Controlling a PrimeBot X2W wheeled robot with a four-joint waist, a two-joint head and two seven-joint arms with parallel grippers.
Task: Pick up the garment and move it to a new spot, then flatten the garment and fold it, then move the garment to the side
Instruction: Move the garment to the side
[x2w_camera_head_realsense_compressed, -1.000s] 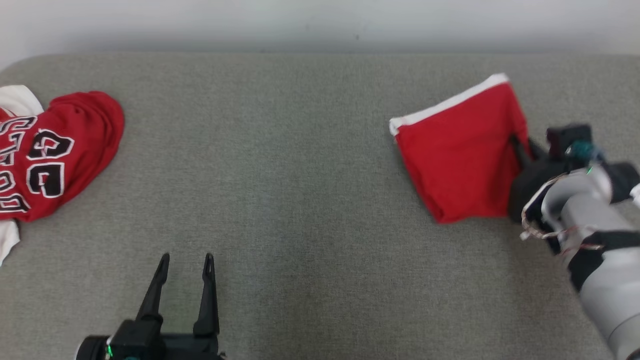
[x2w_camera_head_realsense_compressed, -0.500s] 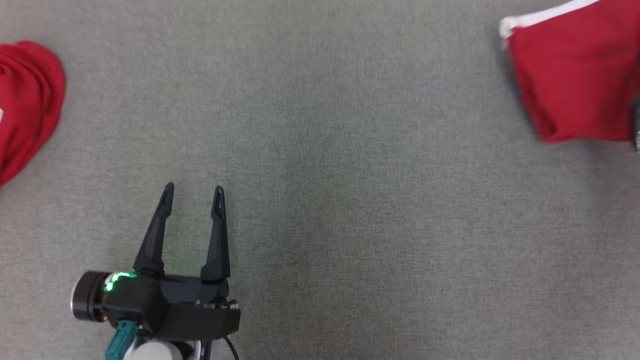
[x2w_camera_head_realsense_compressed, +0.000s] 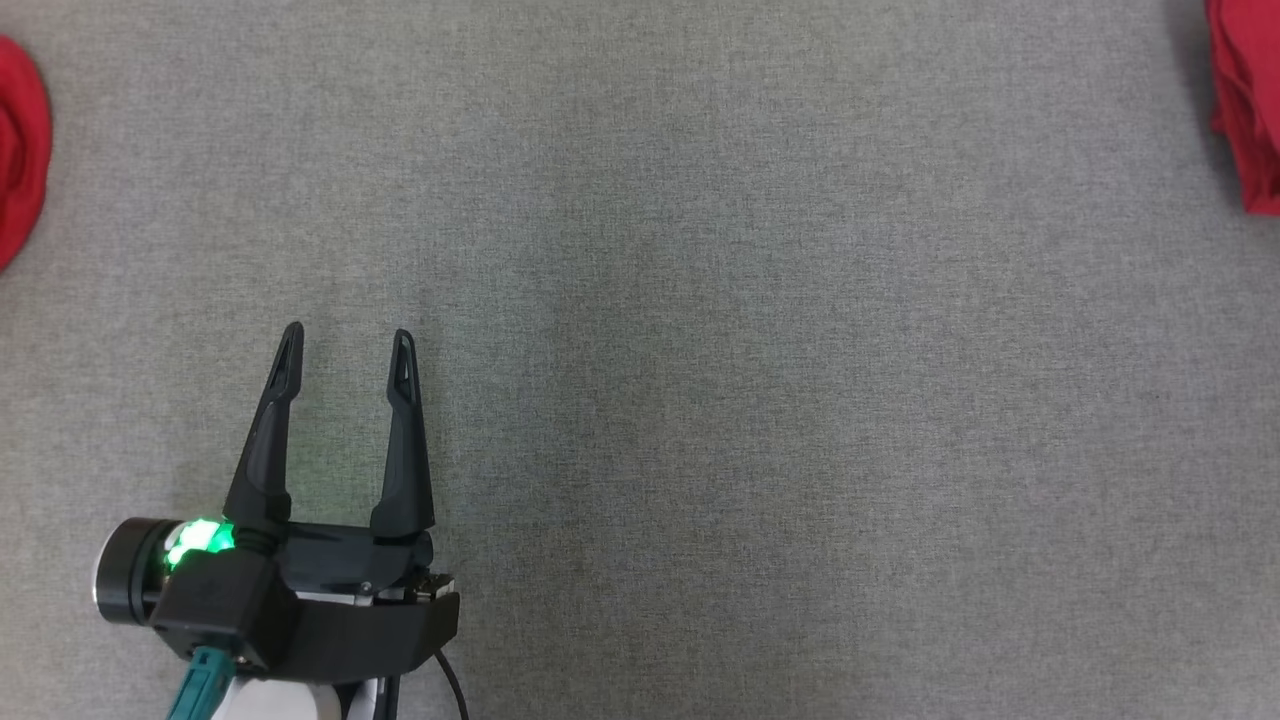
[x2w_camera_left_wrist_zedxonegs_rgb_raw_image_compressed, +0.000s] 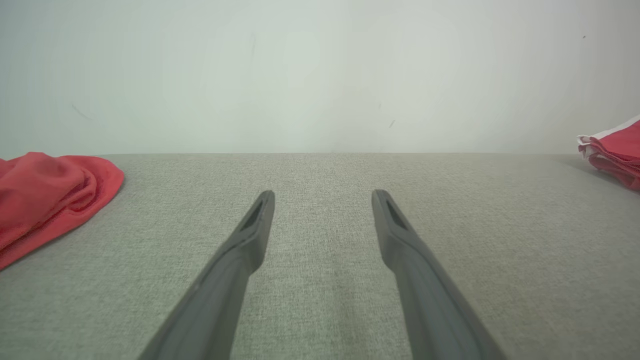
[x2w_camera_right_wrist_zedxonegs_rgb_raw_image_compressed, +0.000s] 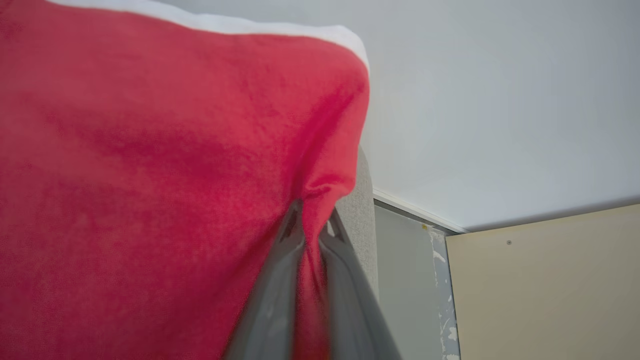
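The garment (x2w_camera_right_wrist_zedxonegs_rgb_raw_image_compressed: 150, 150) is red with a white band along one edge. In the right wrist view my right gripper (x2w_camera_right_wrist_zedxonegs_rgb_raw_image_compressed: 314, 212) is shut on a pinch of its edge, and the cloth bunches where the fingers meet. A strip of the garment (x2w_camera_head_realsense_compressed: 1245, 120) shows at the far right of the head view, and the left wrist view has the garment (x2w_camera_left_wrist_zedxonegs_rgb_raw_image_compressed: 612, 150) lying folded at its right edge. My left gripper (x2w_camera_head_realsense_compressed: 345, 340) rests low at the lower left, open and holding nothing, well apart from it. The left wrist view looks along the left gripper (x2w_camera_left_wrist_zedxonegs_rgb_raw_image_compressed: 324, 197) over bare surface.
A second red garment (x2w_camera_head_realsense_compressed: 15, 150) lies crumpled at the far left, and the left wrist view shows this second garment (x2w_camera_left_wrist_zedxonegs_rgb_raw_image_compressed: 45, 190) too. Both lie on a grey fabric-covered table (x2w_camera_head_realsense_compressed: 750, 400). A pale wall (x2w_camera_left_wrist_zedxonegs_rgb_raw_image_compressed: 320, 75) stands behind its far edge.
The head camera has tilted down and come closer, so both garments slid to the picture's edges and the right arm left it. The grippers kept their states.
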